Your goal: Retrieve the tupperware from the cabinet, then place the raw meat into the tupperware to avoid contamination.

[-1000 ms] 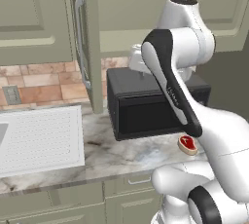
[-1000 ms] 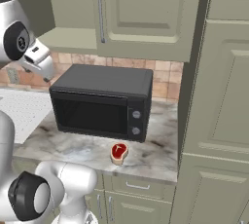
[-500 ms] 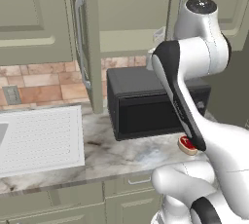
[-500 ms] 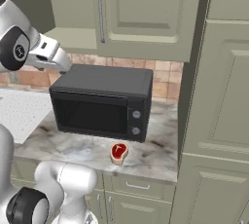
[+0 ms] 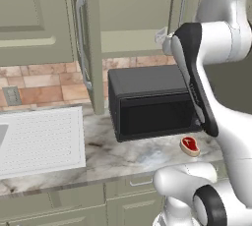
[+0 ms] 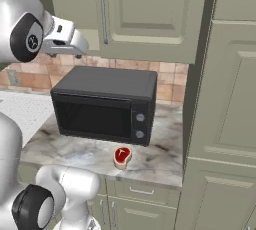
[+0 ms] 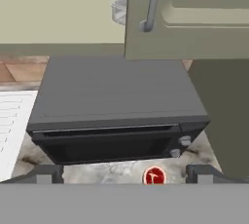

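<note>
So the claw (image 7: pixel 124 173) is spread wide with nothing in it, hanging up in front of the open cabinet (image 5: pixel 133 14) and looking down past the microwave (image 7: pixel 116 116). What matters here: the tupperware (image 7: pixel 119 9) sits on the cabinet's inner shelf, above and further in than the claw, half tucked behind the edge of the shut right door (image 7: pixel 189 16). From the left base camera you can just catch its pale corner (image 5: pixel 161 36) next to the arm. I'd guess the hand needs to tip up and go forward into the opening, left of that door's bar handle (image 7: pixel 151 1). The raw meat (image 6: pixel 122 156) is down on the bench (image 6: pixel 165 159), just in front of the microwave, well below all this.
</note>
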Robot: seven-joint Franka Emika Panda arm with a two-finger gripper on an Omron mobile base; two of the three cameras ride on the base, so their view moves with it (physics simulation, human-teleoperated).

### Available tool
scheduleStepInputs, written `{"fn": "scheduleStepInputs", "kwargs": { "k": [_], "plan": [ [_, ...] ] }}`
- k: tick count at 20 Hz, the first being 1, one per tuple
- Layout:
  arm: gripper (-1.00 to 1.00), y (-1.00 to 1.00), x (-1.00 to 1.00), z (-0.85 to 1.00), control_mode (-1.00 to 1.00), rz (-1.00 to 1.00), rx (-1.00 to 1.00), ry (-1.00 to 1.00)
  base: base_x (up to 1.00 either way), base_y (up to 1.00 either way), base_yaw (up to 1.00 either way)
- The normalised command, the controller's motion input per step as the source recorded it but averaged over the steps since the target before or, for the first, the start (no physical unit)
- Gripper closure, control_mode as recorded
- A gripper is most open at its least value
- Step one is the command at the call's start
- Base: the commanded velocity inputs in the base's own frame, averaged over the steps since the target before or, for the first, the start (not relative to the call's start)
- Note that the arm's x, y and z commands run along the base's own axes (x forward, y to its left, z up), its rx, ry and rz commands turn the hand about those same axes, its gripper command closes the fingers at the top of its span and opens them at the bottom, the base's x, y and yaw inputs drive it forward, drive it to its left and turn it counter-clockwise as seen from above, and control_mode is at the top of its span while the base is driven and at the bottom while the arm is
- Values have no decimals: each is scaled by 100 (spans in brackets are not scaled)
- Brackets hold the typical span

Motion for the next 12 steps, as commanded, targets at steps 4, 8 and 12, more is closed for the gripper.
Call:
{"fn": "scheduleStepInputs", "kwargs": {
  "k": [4,8,12],
  "plan": [
    [-100,-24,35,48,-100,5,-2,-3,0,0,0],
    [-100,-23,45,19,-100,7,0,-9,0,0,0],
    [-100,-22,45,9,-100,4,-1,-7,0,0,0]
  ]
}}
